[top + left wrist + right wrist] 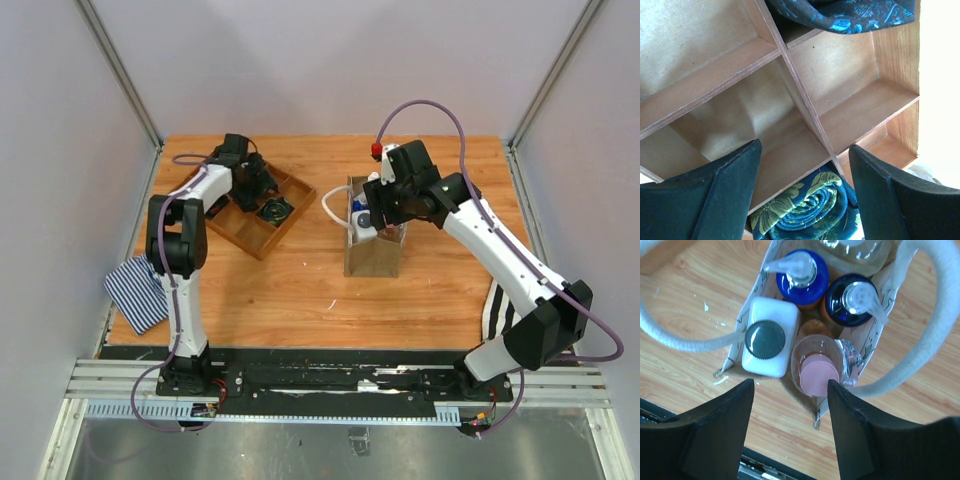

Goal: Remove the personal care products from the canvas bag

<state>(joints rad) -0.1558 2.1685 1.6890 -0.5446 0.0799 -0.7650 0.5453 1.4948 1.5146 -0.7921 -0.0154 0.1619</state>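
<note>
Since every bottle I can make out sits inside the canvas bag (372,255), I judge the unpacking as not yet begun. From the overhead camera the bag stands upright in the middle of the counter (300,290). The right end effector (375,222) hangs directly over its open mouth, a sensible approach because the bottles can only come out upward. The left end effector (258,192) is well apart, over the wooden tray (262,228) at the far left.

On the left wrist camera, that end effector's jaws stand wide apart with nothing between them, looking down into a bare compartment of the tray. Rolled floral-print fabric (807,207) lies in a compartment beside it. None of it is my task's, though this arm is on the move.

On the right wrist camera, the jaws are parted and hold nothing. Below them the bag is packed tight. A white rectangular bottle (770,337) with a dark round cap sits beside a pink-capped clear bottle (817,372), with two blue pump bottles (802,277) behind and a clear bottle (855,247) at the back. The rope handles (685,340) flop outward, leaving the mouth free. The fingers (720,435) straddle the front pair; which one is the target I cannot tell. With packing this tight, a neighbour could lift along or the soft bag could tip.
</note>
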